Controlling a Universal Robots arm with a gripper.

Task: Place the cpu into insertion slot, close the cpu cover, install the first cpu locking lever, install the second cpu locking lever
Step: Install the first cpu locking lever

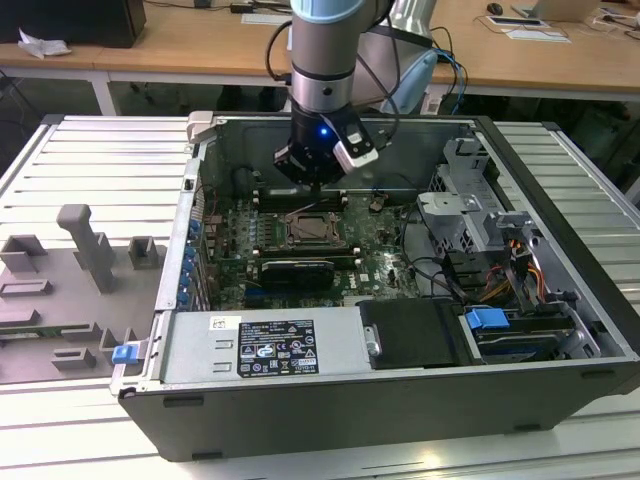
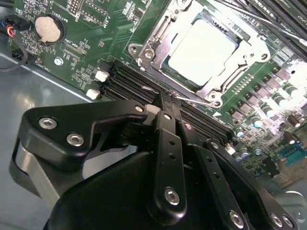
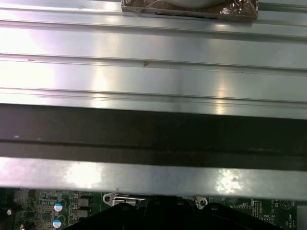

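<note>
Cpu (image 2: 204, 50) lies seated in the slot (image 1: 315, 232), and the cover (image 2: 149, 47) looks to be down around it. The gripper (image 2: 166, 99) has its fingers closed on nothing. Its tip is just beside the wire lever (image 2: 194, 99) at the socket's edge, probably to push it rather than grasp it.

Open computer case (image 1: 400, 410) on the ribbed metal worktop (image 1: 100, 150), grey fixture blocks (image 1: 85, 245) beside it; inside, a coin battery (image 2: 49, 28) and possibly a blue drive latch (image 1: 488, 322)
</note>
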